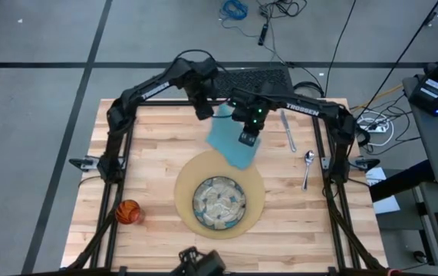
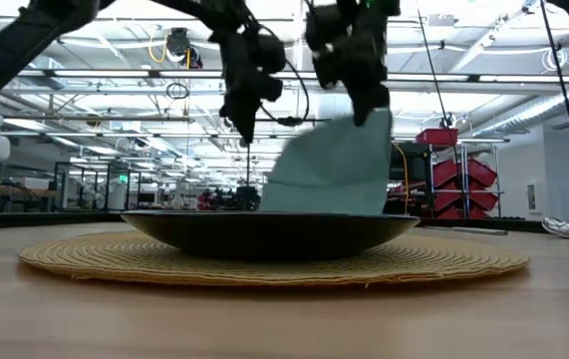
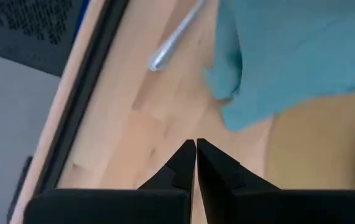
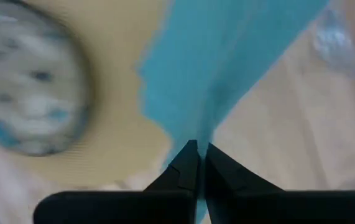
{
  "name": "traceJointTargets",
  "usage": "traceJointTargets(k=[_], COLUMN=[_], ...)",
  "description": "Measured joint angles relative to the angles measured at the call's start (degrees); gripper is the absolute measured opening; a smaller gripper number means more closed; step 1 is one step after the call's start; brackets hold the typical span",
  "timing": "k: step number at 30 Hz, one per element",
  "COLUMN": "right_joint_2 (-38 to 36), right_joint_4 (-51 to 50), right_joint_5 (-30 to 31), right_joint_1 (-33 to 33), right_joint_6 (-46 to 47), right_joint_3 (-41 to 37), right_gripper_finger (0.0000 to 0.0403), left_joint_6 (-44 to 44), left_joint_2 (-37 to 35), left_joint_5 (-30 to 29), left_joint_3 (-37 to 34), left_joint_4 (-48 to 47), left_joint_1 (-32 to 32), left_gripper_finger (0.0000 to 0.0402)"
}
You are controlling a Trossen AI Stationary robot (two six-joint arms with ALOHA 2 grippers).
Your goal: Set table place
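The right gripper [image 4: 197,144] hangs above the far middle of the table [image 1: 149,138], its fingers pinched tight on a fold of the light-blue napkin [image 1: 230,138]; in the right wrist view the cloth runs straight down into the closed tips, and in the low view it hangs from that gripper as a broad sheet behind the plate [image 2: 269,234], though I cannot tell from there whether its lower edge touches the wood; seen from above, the napkin spreads from the far edge of the table down over the far rim of the round tan mat [image 1: 258,192]; the left gripper [image 3: 196,144] hovers just beside the napkin's far left corner, its fingers pressed together on nothing, with bare planks and the black frame below it in its own wrist view, where a silver handle [image 3: 176,37] also lies on the wood near the cloth; the greenish patterned plate sits in the middle of the mat; a fork or knife [image 1: 288,130] and a spoon [image 1: 307,167] lie on the table to the right of the mat, near the right arm's base; the small orange cup [image 1: 129,211] stands at the near left, well apart from the mat.
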Motion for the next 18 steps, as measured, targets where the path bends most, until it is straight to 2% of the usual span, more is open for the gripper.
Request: traceJointTargets(k=[6, 14, 18], right_joint_2=[-0.07, -0.07, 0.77], right_joint_4=[4.39, 11.80, 15.09], right_joint_5=[1.14, -2.91, -4.87], right_joint_1=[-3.21, -3.17, -1.03], right_joint_6=[-1.61, -2.03, -1.65], right_joint_3=[-3.95, -8.02, -8.56], right_gripper_finger=[0.0000, 0.0000, 0.0000], left_joint_6=[2.66, 3.20, 3.48], left_joint_2=[2.86, 3.19, 3.18], left_joint_5=[0.05, 1.65, 1.63], left_joint_3=[0.00, 0.02, 0.02], left_joint_4=[3.15, 4.90, 4.26], left_joint_1=[2.37, 6.21, 8.81], left_gripper_finger=[0.0000, 0.0000, 0.0000])
